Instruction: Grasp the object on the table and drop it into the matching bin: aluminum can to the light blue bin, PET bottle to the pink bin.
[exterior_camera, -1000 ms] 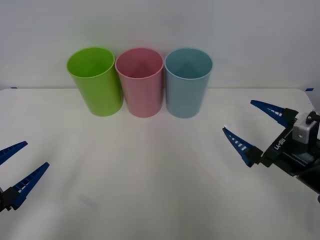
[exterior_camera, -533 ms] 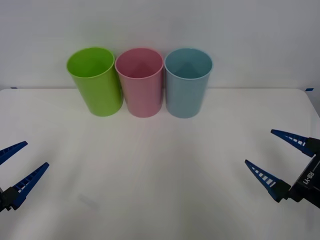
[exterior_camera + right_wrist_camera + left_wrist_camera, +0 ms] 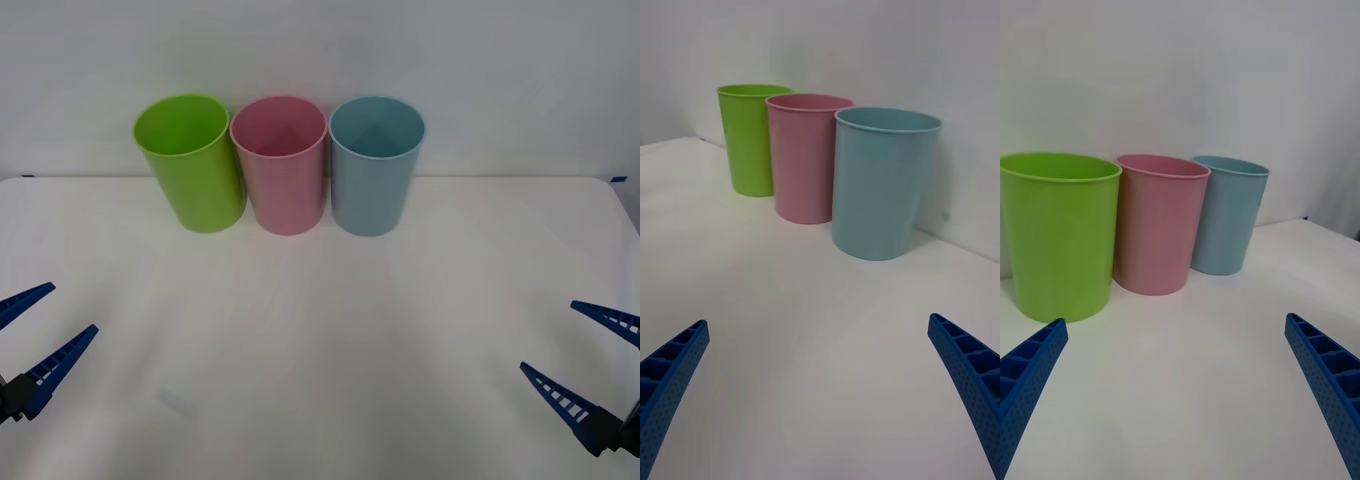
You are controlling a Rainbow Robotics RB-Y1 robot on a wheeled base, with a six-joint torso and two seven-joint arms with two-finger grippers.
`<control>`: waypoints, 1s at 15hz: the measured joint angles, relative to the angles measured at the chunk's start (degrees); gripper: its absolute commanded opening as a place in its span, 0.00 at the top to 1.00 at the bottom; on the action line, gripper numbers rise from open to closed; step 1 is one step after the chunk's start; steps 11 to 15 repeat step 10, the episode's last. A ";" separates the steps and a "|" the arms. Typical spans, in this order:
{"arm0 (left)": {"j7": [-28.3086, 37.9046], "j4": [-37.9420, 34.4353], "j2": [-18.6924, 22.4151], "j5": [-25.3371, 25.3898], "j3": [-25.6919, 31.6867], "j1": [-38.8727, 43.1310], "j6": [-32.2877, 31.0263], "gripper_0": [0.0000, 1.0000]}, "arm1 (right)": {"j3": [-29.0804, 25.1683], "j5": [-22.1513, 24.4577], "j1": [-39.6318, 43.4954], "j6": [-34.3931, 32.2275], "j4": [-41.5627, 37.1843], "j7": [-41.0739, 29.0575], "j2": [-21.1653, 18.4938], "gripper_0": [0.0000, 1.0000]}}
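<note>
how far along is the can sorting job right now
Looks finished or nearly so: no can lies on the wide white table. Both the left gripper and right gripper sit open, holding nothing, raised at the near edges. Whether the can is inside the tall pale blue plastic bin can't be seen.

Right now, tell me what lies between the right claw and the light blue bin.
Only bare white table: in the right wrist view nothing sits between the open right claw and the light blue bin.

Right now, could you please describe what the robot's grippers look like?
Both the left gripper and the right gripper have two long, tapering blue fingers, ribbed with open cells, mounted on black bases.
</note>
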 measured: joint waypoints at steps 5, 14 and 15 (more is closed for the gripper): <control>0.00 0.00 0.00 0.00 0.00 0.00 0.00 0.00 | -0.41 -0.51 3.52 -0.07 0.00 0.12 0.03 0.00; 0.00 0.00 0.00 0.00 0.00 0.00 0.00 0.00 | -0.47 0.77 4.68 -0.07 0.01 0.18 0.03 0.00; 0.00 0.00 0.00 0.00 0.00 0.00 0.00 0.00 | -0.47 0.77 4.68 -0.07 0.01 0.18 0.03 0.00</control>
